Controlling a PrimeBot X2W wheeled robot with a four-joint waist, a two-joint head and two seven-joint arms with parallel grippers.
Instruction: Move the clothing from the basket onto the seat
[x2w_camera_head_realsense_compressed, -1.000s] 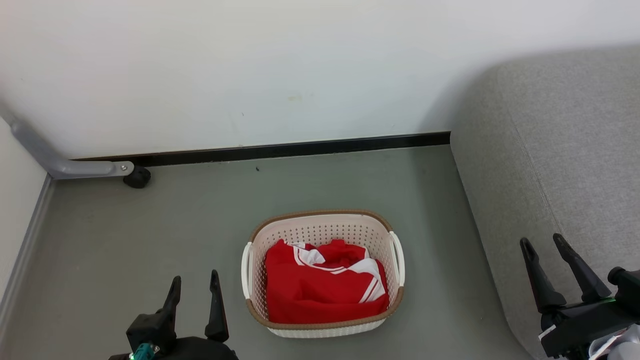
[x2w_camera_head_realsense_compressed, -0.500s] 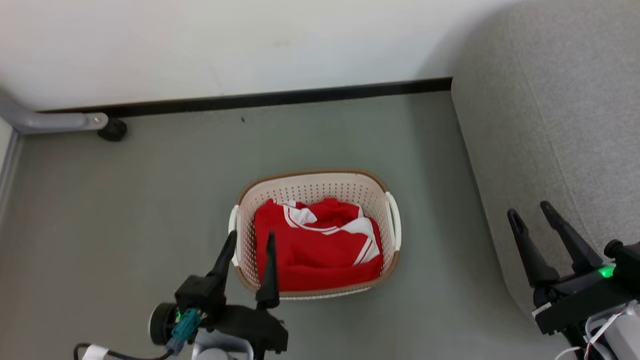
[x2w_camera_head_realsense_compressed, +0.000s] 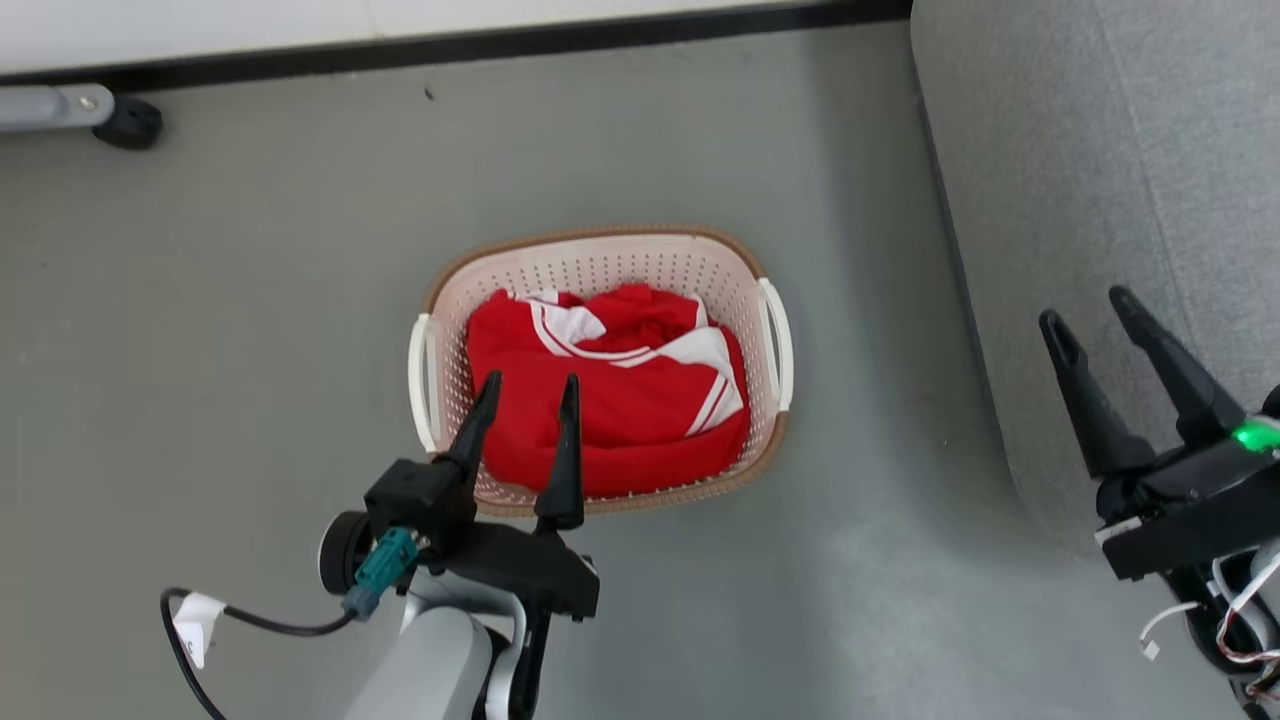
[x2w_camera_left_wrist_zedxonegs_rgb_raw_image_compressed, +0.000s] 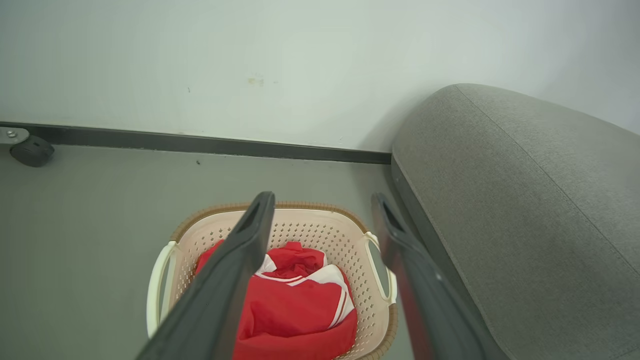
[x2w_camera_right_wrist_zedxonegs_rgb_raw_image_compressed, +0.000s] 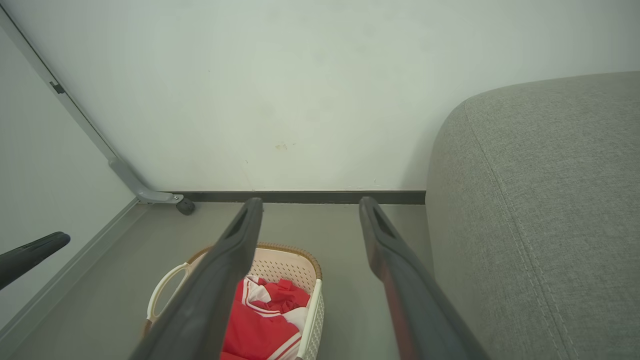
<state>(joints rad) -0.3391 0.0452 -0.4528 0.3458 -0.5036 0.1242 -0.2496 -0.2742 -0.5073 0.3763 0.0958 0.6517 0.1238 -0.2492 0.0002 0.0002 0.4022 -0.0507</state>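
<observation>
Your left gripper (x2w_camera_head_realsense_compressed: 531, 380) advanced over basket (x2w_camera_head_realsense_compressed: 600, 236), fingers spread, empty, hiding part of clothing (x2w_camera_head_realsense_compressed: 640, 420); right gripper (x2w_camera_head_realsense_compressed: 1084, 307) likewise spread; seat (x2w_camera_head_realsense_compressed: 1100, 150) cropped.

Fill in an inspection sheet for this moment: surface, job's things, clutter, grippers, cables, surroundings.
Surface: grey floor, one small dark speck near the skirting.
Job's things: basket upright on the floor; clothing, red with white stripes, bunched inside it; seat to the basket's right, no clothing on the part in view.
Clutter: nothing seen.
Grippers: left gripper open, empty, over the basket's near left corner; right gripper open, empty, by the seat's edge.
Cables: black cable with a white tag at the left wrist; thin loose wires at the right wrist.
Surroundings: white wall, black skirting, grey metal leg on a caster.
</observation>
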